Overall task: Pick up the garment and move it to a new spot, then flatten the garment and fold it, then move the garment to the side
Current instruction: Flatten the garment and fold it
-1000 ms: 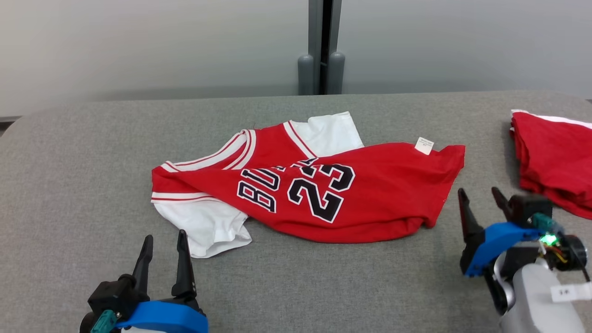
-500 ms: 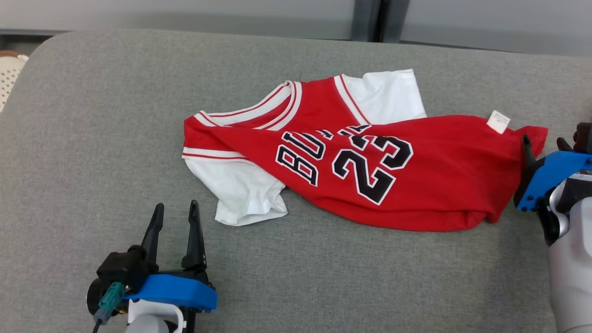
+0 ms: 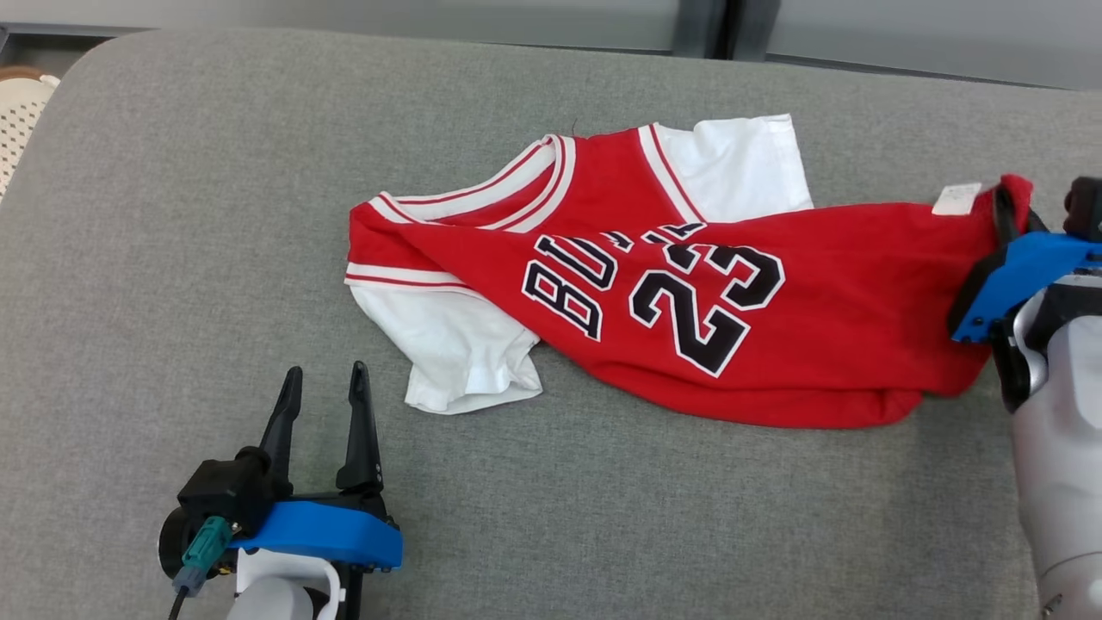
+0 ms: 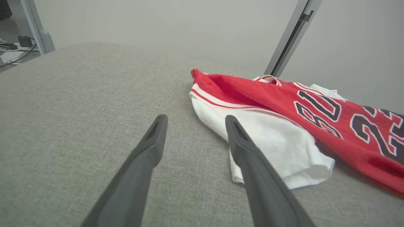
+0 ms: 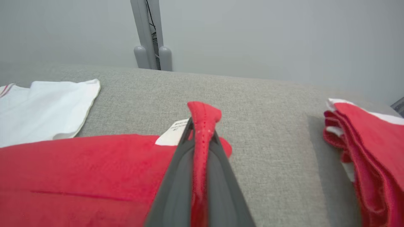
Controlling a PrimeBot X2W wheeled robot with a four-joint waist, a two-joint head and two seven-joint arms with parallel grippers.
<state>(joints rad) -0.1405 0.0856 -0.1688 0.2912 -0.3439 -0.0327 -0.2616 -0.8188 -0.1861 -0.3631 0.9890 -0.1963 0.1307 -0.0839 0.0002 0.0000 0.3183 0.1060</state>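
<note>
A red jersey [image 3: 671, 293] with white sleeves and black "23" lies crumpled on the grey table [image 3: 172, 215]. My right gripper [image 3: 1009, 207] is shut on its far right hem corner, by the white label [image 3: 956, 198]; in the right wrist view the red hem [image 5: 202, 126] stands pinched between the two fingers of the right gripper [image 5: 201, 129]. My left gripper [image 3: 323, 392] hovers open over bare table, just left of the near white sleeve [image 3: 456, 353]. In the left wrist view the sleeve [image 4: 277, 145] lies right of the open left gripper [image 4: 194, 121].
A stack of folded red garments [image 5: 369, 148] sits on the table to the right of the held corner. A pale woven basket [image 3: 19, 108] shows at the table's far left edge. A grey post [image 5: 151, 34] stands behind the table.
The head camera has tilted down and turned. My right gripper reached the jersey's right hem corner and shut on it. The left gripper stays open.
</note>
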